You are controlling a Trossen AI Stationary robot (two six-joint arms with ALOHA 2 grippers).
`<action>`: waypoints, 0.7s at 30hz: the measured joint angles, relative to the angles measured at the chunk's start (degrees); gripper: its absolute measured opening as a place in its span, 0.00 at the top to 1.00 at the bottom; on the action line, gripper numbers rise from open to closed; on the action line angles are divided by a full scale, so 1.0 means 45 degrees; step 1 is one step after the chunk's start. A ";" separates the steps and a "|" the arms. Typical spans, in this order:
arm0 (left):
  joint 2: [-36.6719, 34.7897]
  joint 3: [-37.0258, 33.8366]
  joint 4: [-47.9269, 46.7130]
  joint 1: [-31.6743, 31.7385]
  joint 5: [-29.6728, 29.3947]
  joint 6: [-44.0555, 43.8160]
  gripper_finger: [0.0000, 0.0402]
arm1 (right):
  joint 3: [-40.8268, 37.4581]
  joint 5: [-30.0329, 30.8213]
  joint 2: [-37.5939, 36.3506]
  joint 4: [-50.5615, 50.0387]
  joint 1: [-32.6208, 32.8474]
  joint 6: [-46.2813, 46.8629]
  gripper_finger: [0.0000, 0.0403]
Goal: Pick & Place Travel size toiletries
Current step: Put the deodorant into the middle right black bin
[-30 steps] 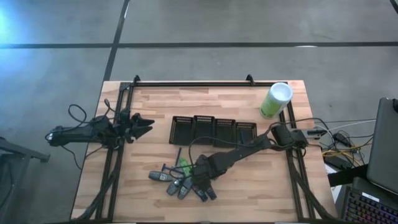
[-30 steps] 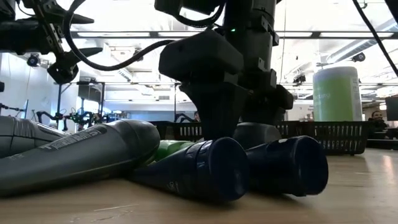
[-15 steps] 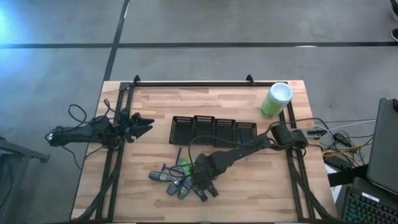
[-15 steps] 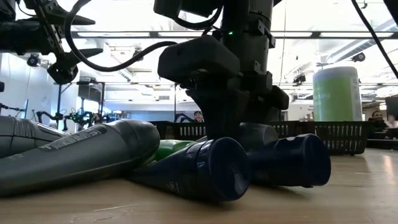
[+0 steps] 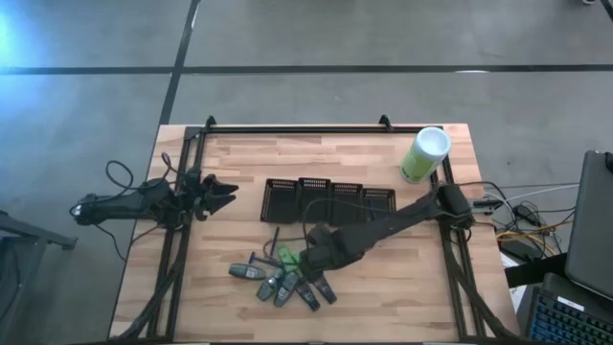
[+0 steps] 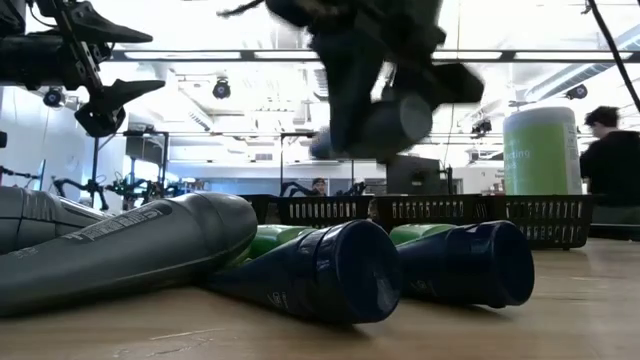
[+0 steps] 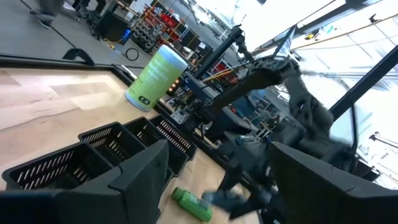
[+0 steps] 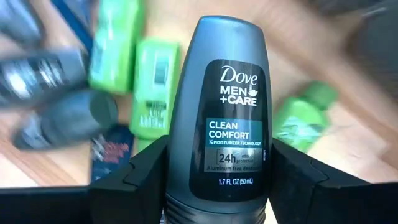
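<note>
My right gripper (image 5: 318,262) hangs above the pile of travel toiletries (image 5: 280,280) near the table's near edge. It is shut on a grey Dove roll-on (image 8: 227,118). The low view shows that roll-on (image 6: 385,125) raised well over the table. Left on the wood are a grey tube (image 6: 130,245), two navy tubes (image 6: 325,270) and green tubes (image 6: 268,240); green packets (image 8: 152,87) show below the held item. My left gripper (image 5: 226,195) waits open, clear of the table, at the table's left side. My right gripper pinches the grey roll-on between its two fingers (image 8: 134,177), one on each side of the body's lower half (image 8: 186,180). The fingers point down across it and its rounded end (image 8: 229,31) sticks out to one side. It is lifted clear of the pile and the table.
A row of black mesh baskets (image 5: 330,199) stands just beyond the pile, toward the far edge. The tall light-green canister with a white lid (image 5: 424,153) stands at the far right corner. A person (image 6: 608,150) is in the room behind. Bare wood lies right of the pile.
My right gripper has risen from the pile with the grey roll-on, which was down among the tubes and is now lifted clear. It has also shifted slightly toward the baskets. The navy and green tubes have stayed on the table.
</note>
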 joint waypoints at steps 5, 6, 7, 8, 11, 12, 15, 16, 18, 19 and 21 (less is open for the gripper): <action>0.0000 0.0000 -0.0013 0.0010 -0.0004 0.0000 0.30 | -0.0093 0.1341 -0.0730 -0.1701 -0.0015 0.2594 0.49; 0.0000 0.0000 -0.0008 0.0010 -0.0007 0.0000 0.30 | -0.0164 0.1507 -0.0874 -0.2140 -0.0049 0.3210 0.49; 0.0000 0.0000 -0.0012 0.0010 -0.0008 0.0000 0.30 | -0.0281 0.1606 -0.1070 -0.2541 -0.0094 0.3799 0.49; 0.0000 0.0000 -0.0018 0.0010 -0.0007 0.0000 0.30 | -0.0463 0.1716 -0.1253 -0.2809 -0.0167 0.4317 0.49; 0.0000 0.0000 -0.0020 0.0010 -0.0004 -0.0015 0.30 | -0.1218 0.2009 -0.1804 -0.2781 -0.0608 0.4974 0.49; 0.0005 0.0000 -0.0021 0.0010 -0.0008 -0.0015 0.30 | -0.1513 0.2028 -0.1957 -0.2594 -0.0822 0.4942 0.49; 0.0005 0.0000 -0.0018 0.0010 -0.0008 -0.0015 0.30 | -0.2409 0.2070 -0.2376 -0.2325 -0.1611 0.4583 0.49; 0.0000 0.0000 -0.0014 0.0010 -0.0008 -0.0015 0.30 | -0.2756 0.2062 -0.2498 -0.2180 -0.1923 0.4372 0.49; 0.0005 0.0000 -0.0010 0.0010 -0.0008 -0.0023 0.30 | -0.3459 0.1823 -0.2634 -0.1417 -0.2596 0.3795 0.49; 0.0005 0.0000 -0.0008 0.0010 -0.0008 -0.0024 0.30 | -0.3823 0.1629 -0.2661 -0.0995 -0.2924 0.3538 0.49; 0.0005 0.0000 0.0001 0.0010 -0.0008 -0.0024 0.30 | -0.4495 0.1331 -0.2697 -0.0013 -0.3514 0.3049 0.49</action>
